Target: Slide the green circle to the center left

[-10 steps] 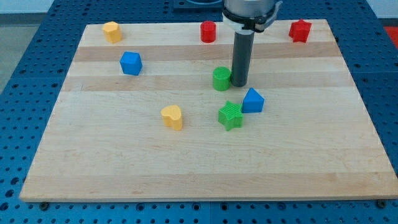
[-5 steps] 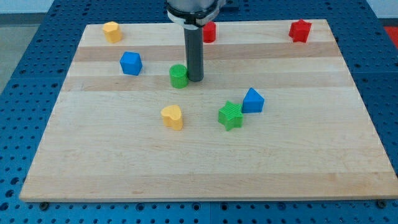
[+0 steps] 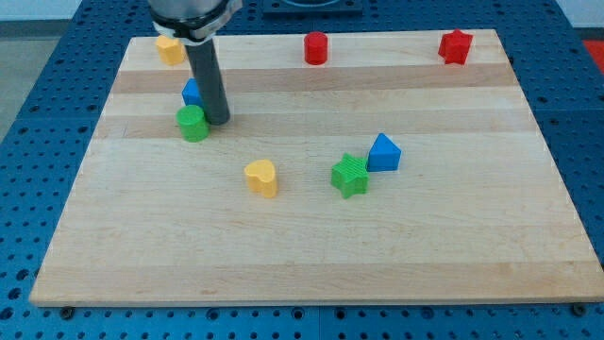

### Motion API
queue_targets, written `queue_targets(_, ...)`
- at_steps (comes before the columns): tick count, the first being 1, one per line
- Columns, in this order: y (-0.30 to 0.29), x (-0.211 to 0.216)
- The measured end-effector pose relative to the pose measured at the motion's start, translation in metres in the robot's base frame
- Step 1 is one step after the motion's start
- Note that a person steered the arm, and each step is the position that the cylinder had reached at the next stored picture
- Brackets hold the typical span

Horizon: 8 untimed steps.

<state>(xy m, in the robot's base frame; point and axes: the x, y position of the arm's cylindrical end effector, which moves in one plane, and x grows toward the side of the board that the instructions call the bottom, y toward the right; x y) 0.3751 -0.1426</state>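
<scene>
The green circle stands on the wooden board in its left part, a little above mid-height. My tip is right against the green circle's right side. A blue block sits just above the green circle, partly hidden behind my rod.
A yellow block is at the top left. A red cylinder is at the top middle and a red star at the top right. A yellow heart, a green star and a blue block lie near the middle.
My tip has moved to the view's left and pushed the green circle with it, from near the board's middle to just below the blue block. The other blocks have not moved.
</scene>
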Motion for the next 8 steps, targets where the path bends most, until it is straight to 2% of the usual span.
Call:
queue_targets(1, -0.015, 0.008)
queue_targets(3, -0.002, 0.011)
queue_targets(5, -0.007, 0.034)
queue_targets(8, -0.020, 0.023)
